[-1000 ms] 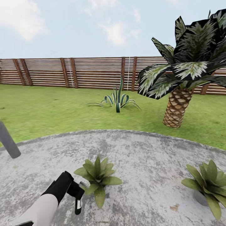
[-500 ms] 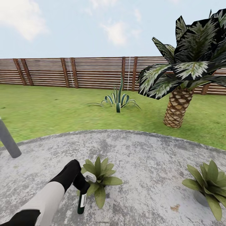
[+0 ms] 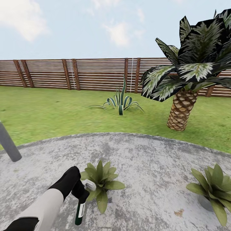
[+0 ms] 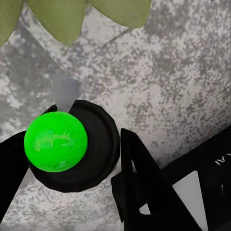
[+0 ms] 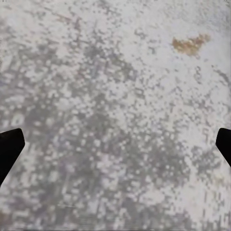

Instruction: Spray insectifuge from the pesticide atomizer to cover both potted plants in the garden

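My left gripper (image 3: 82,197) is shut on the pesticide atomizer (image 3: 80,212), a slim dark green bottle with a white band that hangs downward just left of the nearer potted plant (image 3: 101,181). In the left wrist view the atomizer's dark round end (image 4: 91,149) carries a bright green ball, black fingers (image 4: 139,178) flank it, and the plant's leaves (image 4: 67,17) lie just beyond. The second potted plant (image 3: 214,187) stands on the stone patio (image 3: 150,166) at the far right. My right gripper (image 5: 115,144) is open over bare patio stone. No spray specks can be made out.
A grey pole (image 3: 8,144) rises at the patio's left edge. On the lawn (image 3: 48,112) behind stand a striped agave (image 3: 121,102) and a tall palm (image 3: 181,110), with the slatted fence (image 3: 73,73) beyond. A brown stain (image 3: 178,211) marks the stone near the right plant.
My left arm has reached forward, bringing the atomizer closer to the nearer plant; over the last half second the bottle slipped slightly back and lower. The camera and both plants have not moved.
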`<state>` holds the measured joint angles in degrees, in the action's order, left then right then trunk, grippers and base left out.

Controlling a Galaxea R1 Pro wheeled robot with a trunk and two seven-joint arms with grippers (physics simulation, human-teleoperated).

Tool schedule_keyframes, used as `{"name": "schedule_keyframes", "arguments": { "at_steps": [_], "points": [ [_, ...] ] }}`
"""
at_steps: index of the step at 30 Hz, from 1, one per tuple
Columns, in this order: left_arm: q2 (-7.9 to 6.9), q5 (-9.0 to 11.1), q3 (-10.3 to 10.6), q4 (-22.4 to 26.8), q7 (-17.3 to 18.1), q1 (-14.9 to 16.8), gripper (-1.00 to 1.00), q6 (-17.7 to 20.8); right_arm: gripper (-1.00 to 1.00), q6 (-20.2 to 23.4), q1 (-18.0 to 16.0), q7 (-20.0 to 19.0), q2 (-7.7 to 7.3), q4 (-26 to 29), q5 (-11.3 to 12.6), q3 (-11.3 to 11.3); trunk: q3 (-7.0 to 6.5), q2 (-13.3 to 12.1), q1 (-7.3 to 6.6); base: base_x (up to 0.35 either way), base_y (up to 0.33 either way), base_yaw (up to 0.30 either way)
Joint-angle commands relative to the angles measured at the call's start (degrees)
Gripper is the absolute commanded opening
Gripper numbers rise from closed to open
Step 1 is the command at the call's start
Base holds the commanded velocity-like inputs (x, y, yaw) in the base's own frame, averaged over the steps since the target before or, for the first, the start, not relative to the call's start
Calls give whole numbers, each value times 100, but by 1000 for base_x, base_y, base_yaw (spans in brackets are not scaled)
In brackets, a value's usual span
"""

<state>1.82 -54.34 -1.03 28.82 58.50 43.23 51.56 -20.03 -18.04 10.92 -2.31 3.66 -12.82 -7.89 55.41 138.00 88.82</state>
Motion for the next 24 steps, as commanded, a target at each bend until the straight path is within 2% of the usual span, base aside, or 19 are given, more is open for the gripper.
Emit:
{"name": "schedule_keyframes", "arguments": {
  "at_steps": [1,12,24],
  "points": [
    [4,-50,-11,9,47,2,-100,28,100,-19,-5,19,4,-3,-58,-46,6,2,0,105,-81,0],
    [24,-50,-11,64,34,1,-100,38,100,-11,-2,39,11,3,-54,-55,6,2,0,179,-133,-132],
    [-9,-47,-16,15,38,-59,-100,32,100,-10,-4,42,11,0,-54,-55,6,2,0,-1,-7,-3]
  ]
}}
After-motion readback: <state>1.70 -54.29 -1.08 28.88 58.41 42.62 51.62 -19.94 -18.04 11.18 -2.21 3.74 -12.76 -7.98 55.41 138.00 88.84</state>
